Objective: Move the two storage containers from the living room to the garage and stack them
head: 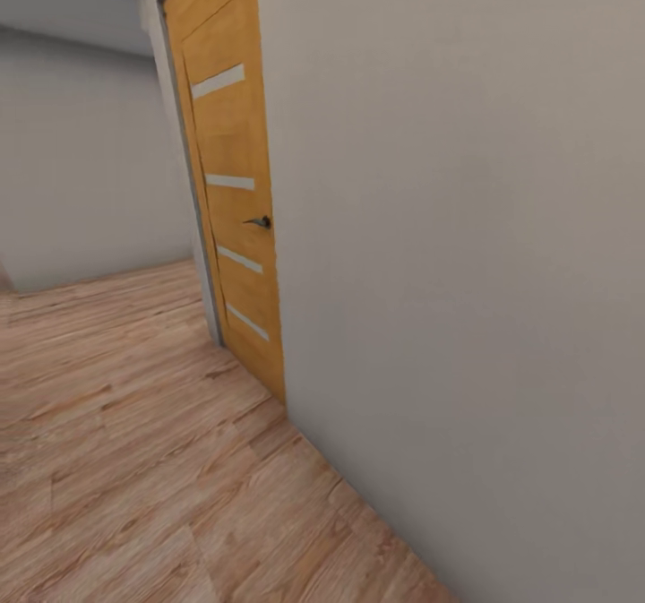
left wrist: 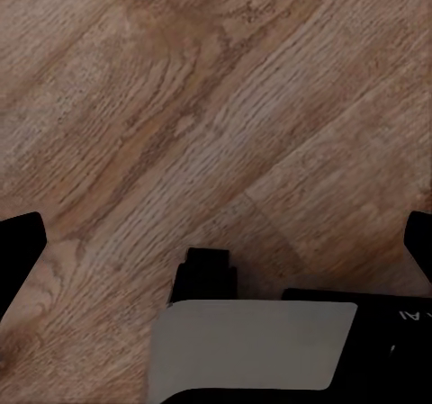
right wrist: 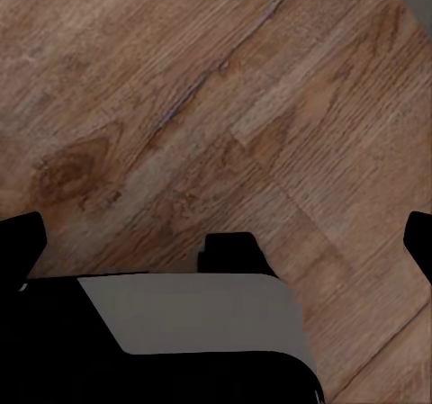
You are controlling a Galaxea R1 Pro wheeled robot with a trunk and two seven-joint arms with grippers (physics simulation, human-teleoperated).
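While the robot stands in a hallway, an orange-brown wooden door [head: 231, 200] with glass slits faces it.

In the head view the door sits at about eleven o'clock, closed in a grey frame, with four pale horizontal slits and a dark lever handle [head: 260, 221] on its right edge. A plain white wall [head: 466, 254] fills the three o'clock side, and a light wood-plank floor [head: 134, 460] spreads from six to nine o'clock. The left tool [left wrist: 216, 242] hangs above bare planks, its dark fingertips [left wrist: 20, 242] set far apart at the frame's edges, open and empty. The right tool [right wrist: 216, 237] is likewise spread wide over the planks, holding nothing. No storage container is in sight.
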